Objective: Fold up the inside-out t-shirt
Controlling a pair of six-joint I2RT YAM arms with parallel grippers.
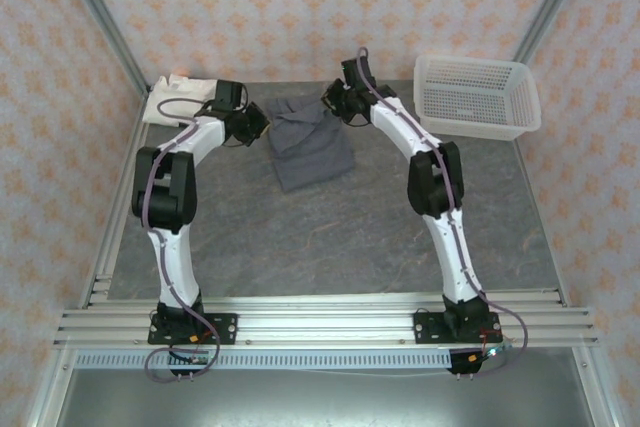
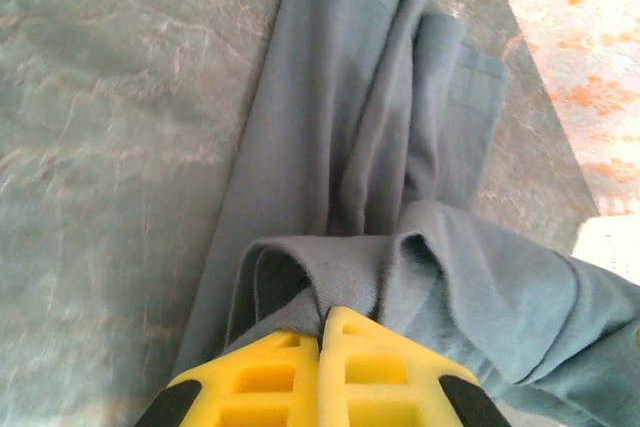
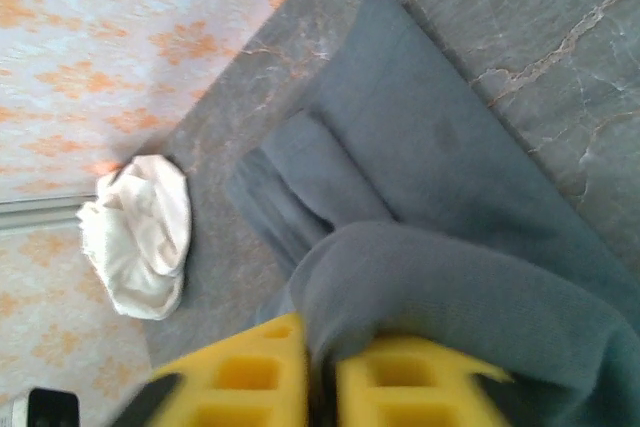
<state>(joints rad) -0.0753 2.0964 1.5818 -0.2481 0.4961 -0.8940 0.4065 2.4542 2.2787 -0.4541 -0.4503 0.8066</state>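
I see the shirt lying in a rumpled, partly folded heap toward the far middle of the grey surface, with both arms reaching in to its far edge from either side. The left tool sits at the shirt's left far corner. From the left wrist, its yellow fingers are pressed together and a fold of shirt cloth is pinched between their tips, while the rest of the shirt runs away from them in long creased layers across the surface. The right tool is at the shirt's right far corner. From the right wrist, its fingers stand narrowly apart with a dark slit between them, and a thick bulge of shirt is bunched over the tips; I cannot tell whether that cloth is clamped or merely draped there. A small cream garment lies crumpled at the far left corner, beside the left arm and apart from the shirt. A white mesh basket stands at the far right corner, well clear of the shirt.
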